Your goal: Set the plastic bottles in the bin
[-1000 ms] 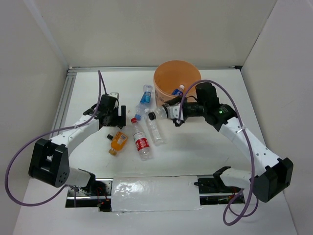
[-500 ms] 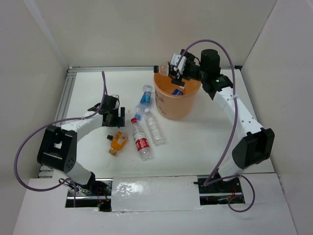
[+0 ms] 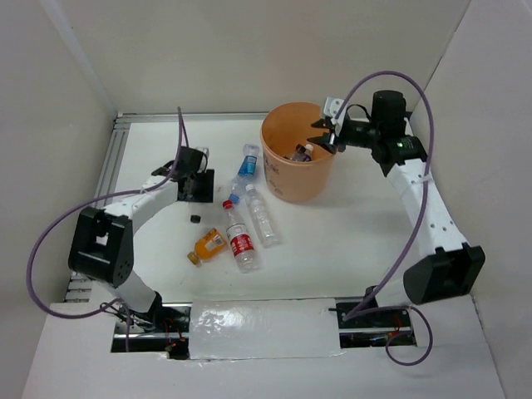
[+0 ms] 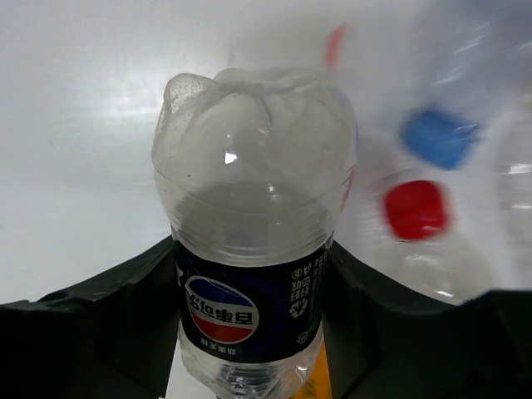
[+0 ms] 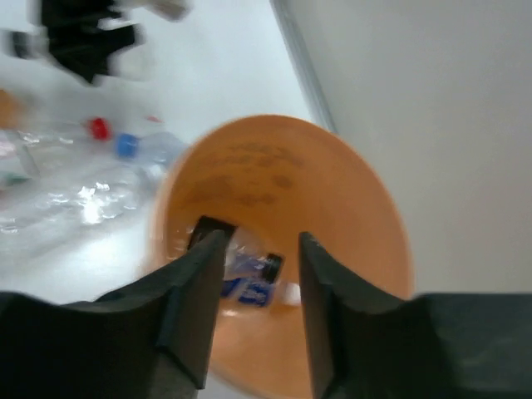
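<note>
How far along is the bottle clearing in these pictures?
Done: bottles lie in the bin; the right end effector hangs open over it. In hand: the left end effector grips a dark-labelled bottle. Left: blue-labelled bottle, clear bottle, red-labelled bottle, orange bottle on the table.

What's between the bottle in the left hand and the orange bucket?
The left gripper holds a Pepsi bottle. A blue-label bottle lies on the table between it and the bin, probably low enough to lift over. The right gripper hangs open above the bin's rim.
</note>
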Controlling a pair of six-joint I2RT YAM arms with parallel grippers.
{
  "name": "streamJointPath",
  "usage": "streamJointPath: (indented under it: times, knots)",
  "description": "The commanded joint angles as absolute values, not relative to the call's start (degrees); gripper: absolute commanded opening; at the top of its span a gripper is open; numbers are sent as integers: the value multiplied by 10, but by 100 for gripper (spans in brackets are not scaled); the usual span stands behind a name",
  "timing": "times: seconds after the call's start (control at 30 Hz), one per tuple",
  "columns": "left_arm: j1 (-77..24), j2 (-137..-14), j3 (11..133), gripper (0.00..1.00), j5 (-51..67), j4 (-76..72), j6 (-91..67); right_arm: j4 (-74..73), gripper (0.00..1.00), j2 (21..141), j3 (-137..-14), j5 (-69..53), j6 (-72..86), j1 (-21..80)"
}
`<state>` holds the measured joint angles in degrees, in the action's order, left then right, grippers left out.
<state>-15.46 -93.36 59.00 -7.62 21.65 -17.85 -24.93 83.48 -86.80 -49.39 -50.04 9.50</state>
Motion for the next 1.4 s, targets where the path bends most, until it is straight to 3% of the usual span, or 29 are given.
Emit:
streamJointPath:
  times: [0.0,0.07,0.13,0.17,0.2,0.23,0.27,0.43,0.53,0.57,0.6,0.7,0.73,0.83,0.93,1.07,1.2,1.37]
  knots:
    - [-182,-830,705,0,-51,229,-170,-314,43,759,-831,-605,-515,92]
    - [-191,-821,781,0,-5,229,-170,-330,22,726,-775,-605,-526,98]
    - [-204,-823,832,0,52,220,-170,-357,22,704,-741,-597,-544,110]
    - [-214,-831,878,0,71,200,-185,-357,43,704,-711,-580,-536,125]
    - [-220,-843,902,0,90,188,-192,-357,43,697,-701,-573,-531,133]
    - [-232,-872,924,0,123,176,-200,-365,86,697,-694,-566,-511,140]
    - [-237,-888,966,0,140,148,-223,-365,100,702,-680,-546,-488,153]
    - [-284,-999,1073,0,192,71,-276,-296,98,718,-633,-498,-390,167]
    - [-318,-1069,1131,1,153,58,-276,-254,52,724,-604,-449,-334,182]
    - [-325,-1083,1137,3,130,50,-276,-233,42,724,-597,-433,-304,191]
    - [-332,-1105,1149,13,115,50,-282,-228,37,730,-597,-420,-294,202]
    - [-349,-1129,1163,42,66,43,-282,-235,51,745,-590,-389,-277,226]
    - [-349,-1135,1169,68,58,43,-288,-225,51,745,-585,-369,-269,246]
    - [-349,-1141,1176,99,45,43,-282,-179,52,727,-535,-330,-223,303]
    - [-349,-1141,1200,99,39,63,-276,-154,65,727,-508,-284,-191,336]
    - [-349,-1104,1194,99,13,77,-255,-74,94,735,-465,-167,-63,375]
    - [-349,-988,1073,99,-53,83,-219,-27,99,763,-454,-92,25,417]
    - [-344,-791,806,99,-133,123,-182,7,99,826,-474,-36,99,441]
